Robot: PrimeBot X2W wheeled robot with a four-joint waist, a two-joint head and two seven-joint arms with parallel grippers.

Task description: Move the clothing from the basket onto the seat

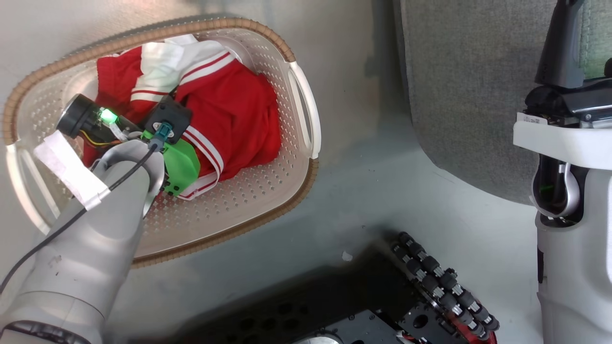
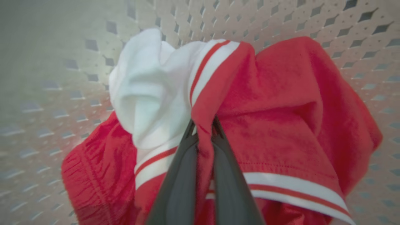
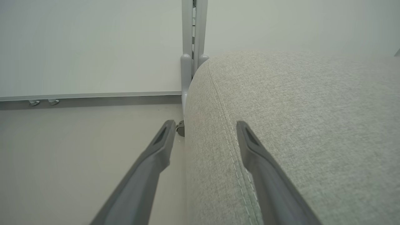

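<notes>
Head view looks down on one cream basket (image 1: 258,191) with a brown rim in the upper left of the frame, standing on a pale floor (image 1: 363,181). Two white handles show on it, one at its right end (image 1: 303,110) and one at its left end (image 1: 14,162). All the clothing (image 1: 239,119) lies inside the basket as one red heap with white panels and red-and-white stripes; how many garments make up the heap cannot be told. The left arm (image 1: 95,239) reaches up from the lower left corner into the basket, its wrist over the heap. One grey seat (image 1: 459,95) fills the upper right of the frame, well apart from the basket, with bare floor between them. The right arm (image 1: 569,267) stands along the right edge. One black wheel with rollers (image 1: 440,282) shows at the bottom.

Left wrist view shows the left gripper (image 2: 203,123) closed, its two dark fingers (image 2: 178,181) pinching a raised fold of red cloth at the centre of the frame. The heap spreads around the fingers and rests against the perforated basket wall.

Right wrist view shows the right gripper (image 3: 206,125) open and holding nothing, its two fingers spread wide. One finger is over the floor at lower left, the other over the rounded, stitched edge of the seat, which fills the right half of the frame. One grey post (image 3: 192,31) rises behind the seat's corner.
</notes>
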